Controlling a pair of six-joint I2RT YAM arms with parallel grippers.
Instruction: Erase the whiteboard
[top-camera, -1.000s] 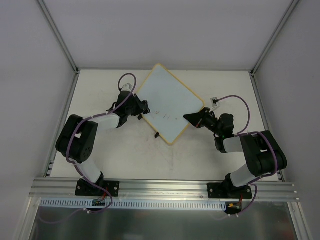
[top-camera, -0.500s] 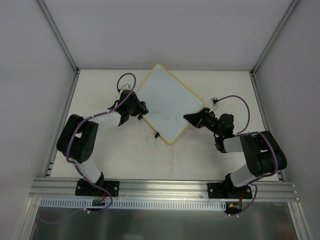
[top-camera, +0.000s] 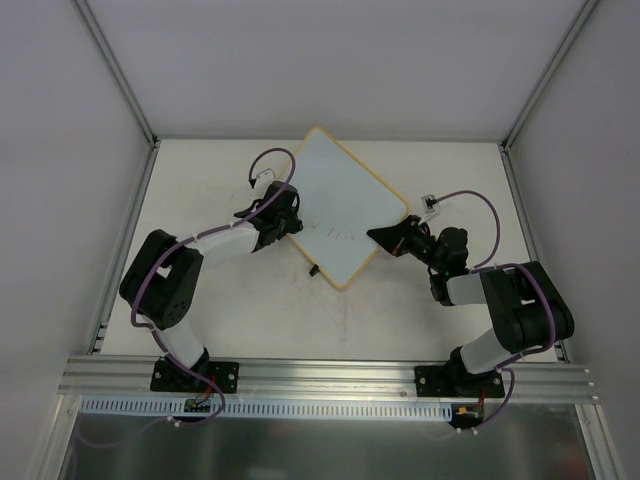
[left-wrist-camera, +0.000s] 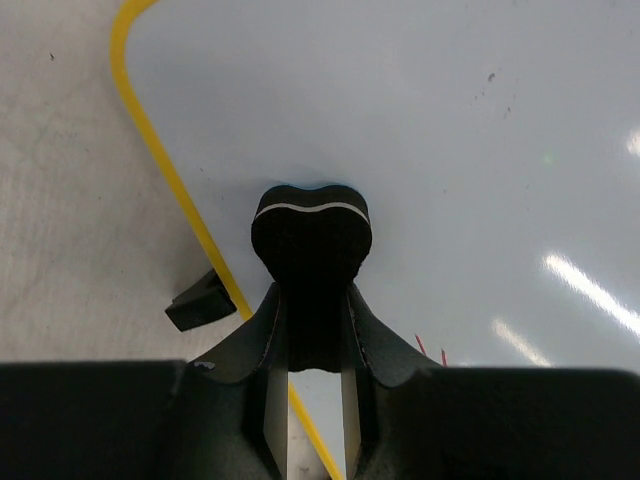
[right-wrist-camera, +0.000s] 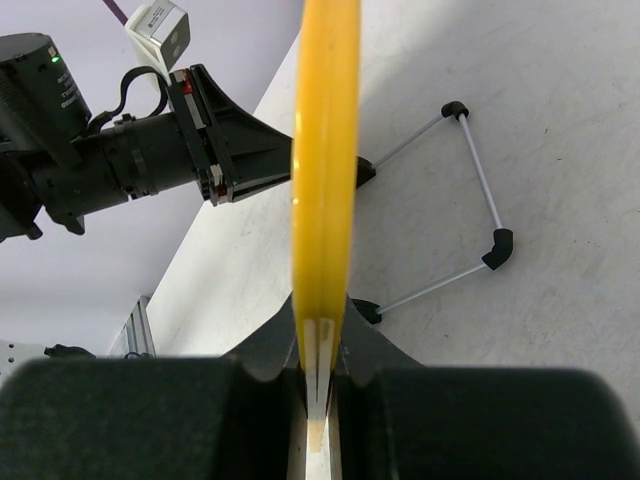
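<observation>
The whiteboard (top-camera: 345, 190) lies turned like a diamond in the middle of the table, pale face up, with a yellow rim (left-wrist-camera: 160, 150). Faint red marks (top-camera: 335, 235) cross its lower part. My left gripper (top-camera: 290, 222) is over the board's left edge, shut on a black eraser block (left-wrist-camera: 311, 235) that rests on the face just inside the rim. My right gripper (top-camera: 378, 236) is shut on the board's yellow rim (right-wrist-camera: 325, 150) at its right edge. In the left wrist view, two red strokes (left-wrist-camera: 430, 348) show beside the fingers.
A small black clip (left-wrist-camera: 205, 302) sits on the board's lower left edge (top-camera: 314, 270). A thin wire bracket with black end caps (right-wrist-camera: 470, 200) shows beside the rim in the right wrist view. Frame posts and white walls bound the table on three sides.
My left gripper has barely moved with the eraser, and is still at the board's left edge. The right arm and board have not moved.
</observation>
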